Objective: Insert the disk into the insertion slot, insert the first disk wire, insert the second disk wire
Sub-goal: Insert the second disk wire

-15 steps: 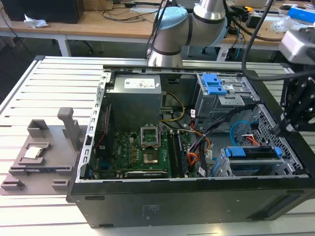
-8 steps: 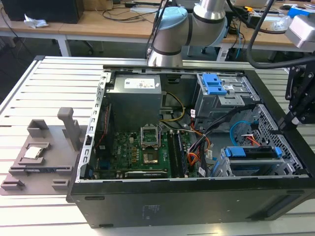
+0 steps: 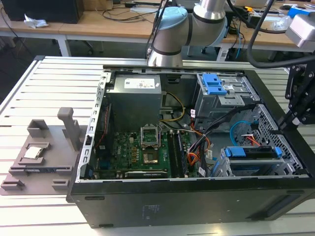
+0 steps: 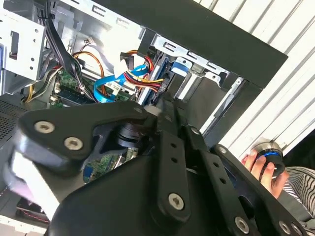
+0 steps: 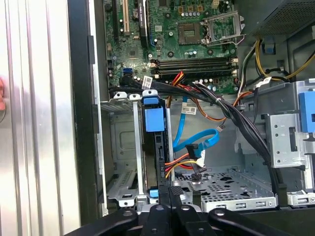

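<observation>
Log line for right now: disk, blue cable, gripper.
disk: in metal cage | light-blue cable: looped beside disk | gripper: close beside disk's end

The insertion slot (image 5: 137, 147) is showing bare silver sheet metal with a dull shine. The disk (image 5: 154, 120) is sitting in a frame of smooth bright-blue plastic. The second disk wire (image 5: 204, 140) is gleaming as slick light-blue plastic. The pincer (image 5: 171, 192) is presenting matt black links with steel screw heads. The desk (image 3: 29, 98) is reflecting light off pale ribbed metal slats.
</observation>
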### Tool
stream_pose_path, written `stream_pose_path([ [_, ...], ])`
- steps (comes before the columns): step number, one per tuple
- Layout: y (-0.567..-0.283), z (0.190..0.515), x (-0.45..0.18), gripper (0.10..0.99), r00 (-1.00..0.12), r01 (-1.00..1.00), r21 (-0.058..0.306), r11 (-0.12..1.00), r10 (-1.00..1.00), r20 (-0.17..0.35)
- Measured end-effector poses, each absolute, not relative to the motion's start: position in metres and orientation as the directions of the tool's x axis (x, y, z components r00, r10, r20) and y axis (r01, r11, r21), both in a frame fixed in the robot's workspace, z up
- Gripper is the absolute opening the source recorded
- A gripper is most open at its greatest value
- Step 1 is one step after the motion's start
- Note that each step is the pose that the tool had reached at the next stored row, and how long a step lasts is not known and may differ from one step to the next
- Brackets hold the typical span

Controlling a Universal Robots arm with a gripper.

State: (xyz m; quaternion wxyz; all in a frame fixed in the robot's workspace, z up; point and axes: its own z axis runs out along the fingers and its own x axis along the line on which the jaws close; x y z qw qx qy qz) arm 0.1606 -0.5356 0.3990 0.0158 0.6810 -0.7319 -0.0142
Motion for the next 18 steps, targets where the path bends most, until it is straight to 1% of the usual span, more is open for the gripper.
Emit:
stream_pose_path([
  [2,-0.536,0.399,0.161,0.294,-0.072,-0.997,0.042,0.072,-0.997,0.004],
  [3,-0.536,0.399,0.161,0.294,-0.072,-0.997,0.042,0.072,-0.997,0.004],
  [4,-0.536,0.399,0.161,0.361,-0.072,-0.997,0.042,0.072,-0.997,0.004],
  [6,-0.536,0.400,0.161,0.361,-0.066,-0.997,0.042,0.066,-0.998,0.004],
  [9,-0.535,0.400,0.161,0.361,0.016,-0.999,0.042,-0.016,-1.000,0.004],
  [12,-0.532,0.399,0.158,0.361,0.017,-0.999,0.042,-0.017,-1.000,0.004],
  [18,-0.520,0.392,0.134,0.361,0.024,-0.999,0.042,-0.024,-1.000,0.003],
])
